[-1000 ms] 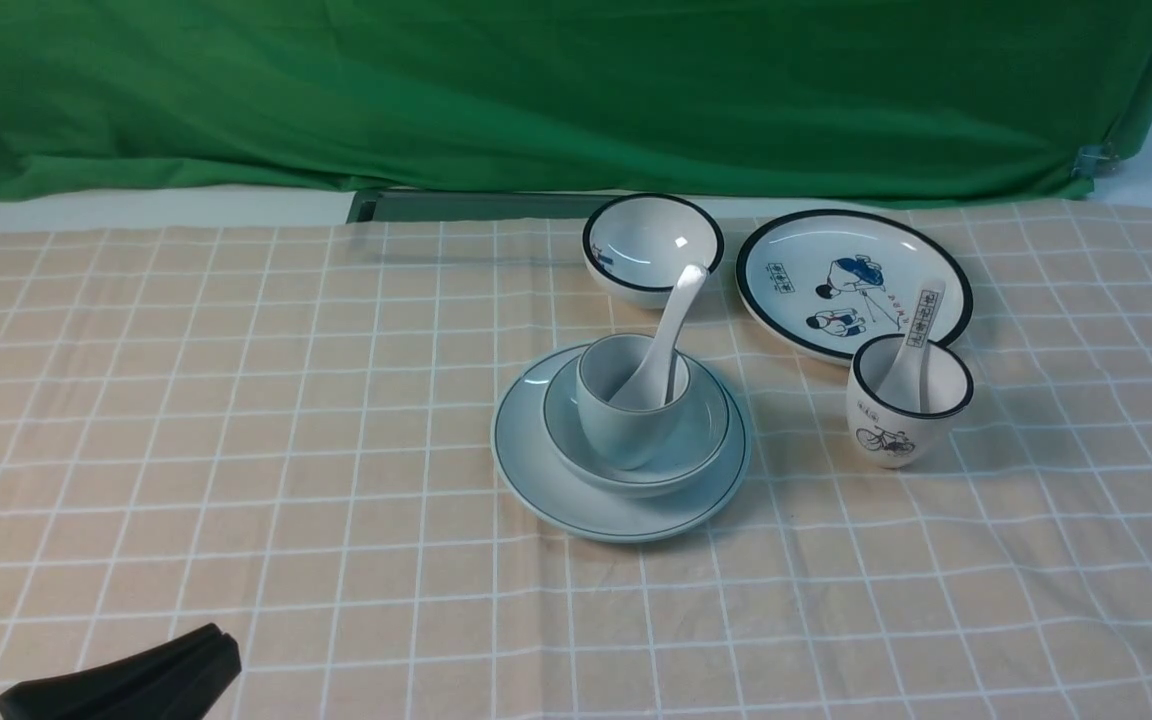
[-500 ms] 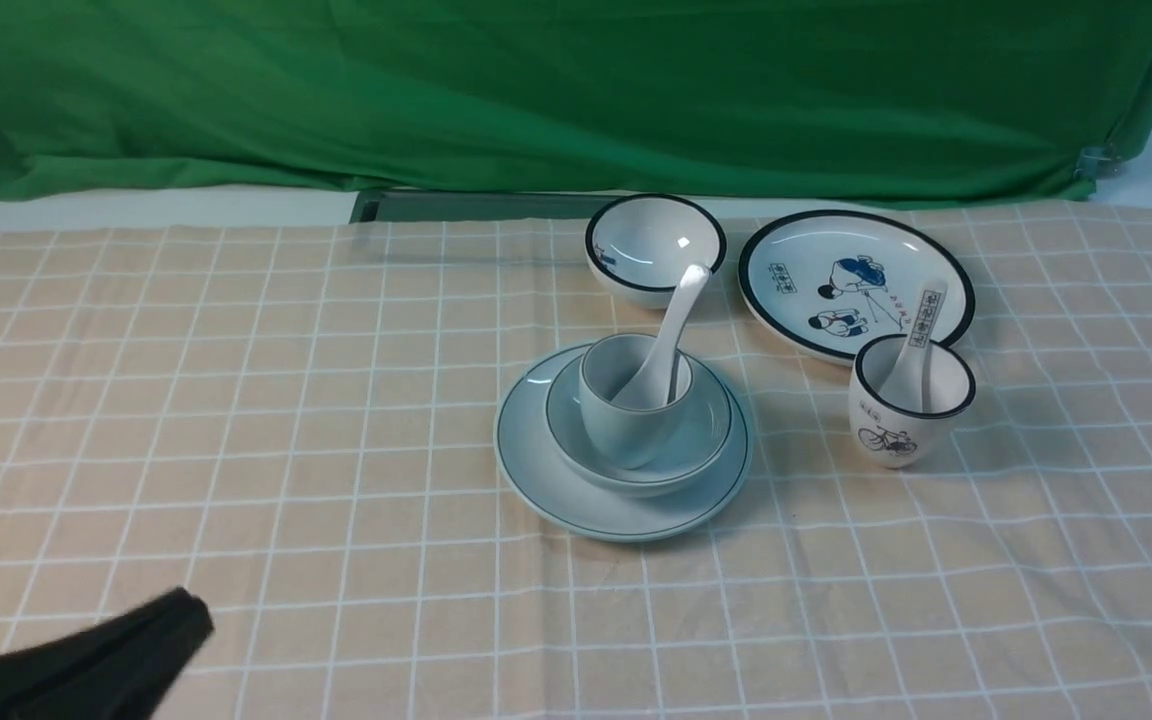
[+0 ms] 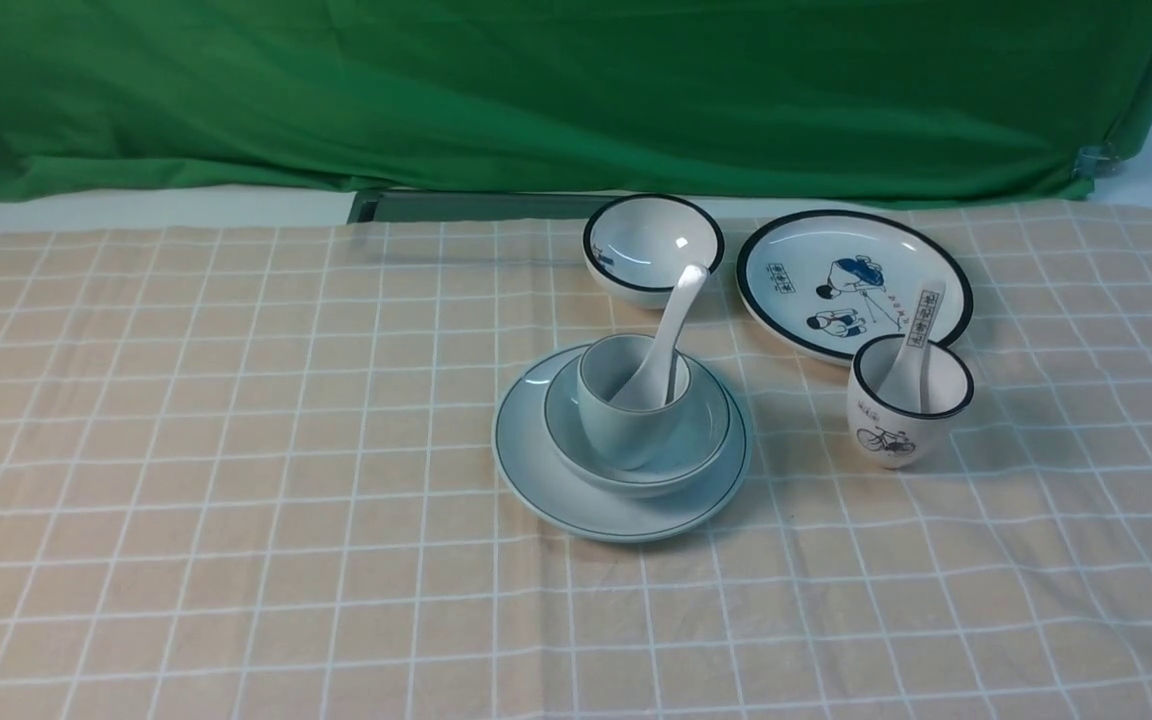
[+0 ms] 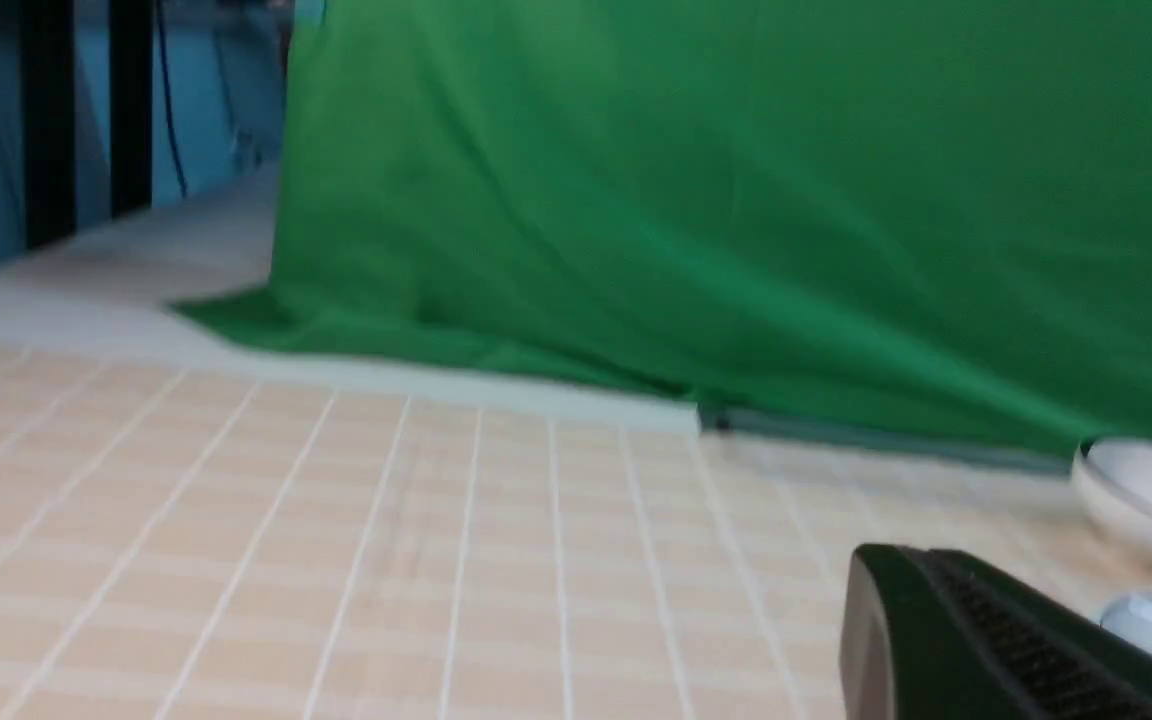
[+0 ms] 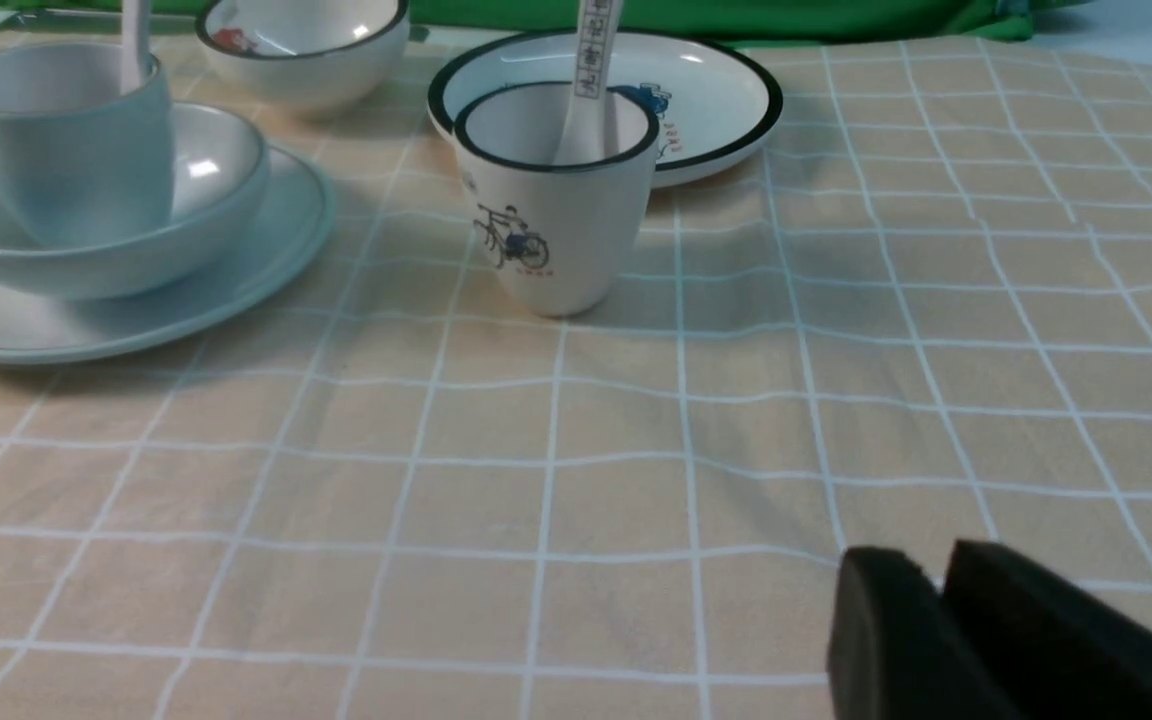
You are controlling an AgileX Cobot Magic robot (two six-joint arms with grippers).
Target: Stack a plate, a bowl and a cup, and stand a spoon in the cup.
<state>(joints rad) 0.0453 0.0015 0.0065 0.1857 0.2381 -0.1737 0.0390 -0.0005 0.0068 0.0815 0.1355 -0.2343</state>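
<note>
Stack at cloth centre: plate (image 3: 536, 470), bowl (image 3: 701, 440), cup (image 3: 616, 425), spoon (image 3: 671, 330) leaning inside. Right gripper (image 5: 941, 590) fingers slightly apart, apparently; left gripper (image 4: 986, 640) state unclear, w/ one finger visible.

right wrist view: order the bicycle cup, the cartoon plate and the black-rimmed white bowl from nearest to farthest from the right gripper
1. Bicycle cup, nearest the right gripper, mid-cloth.
2. Cartoon plate, just behind that cup.
3. Black-rimmed white bowl, farthest, at the back beyond the pale stack.
</note>
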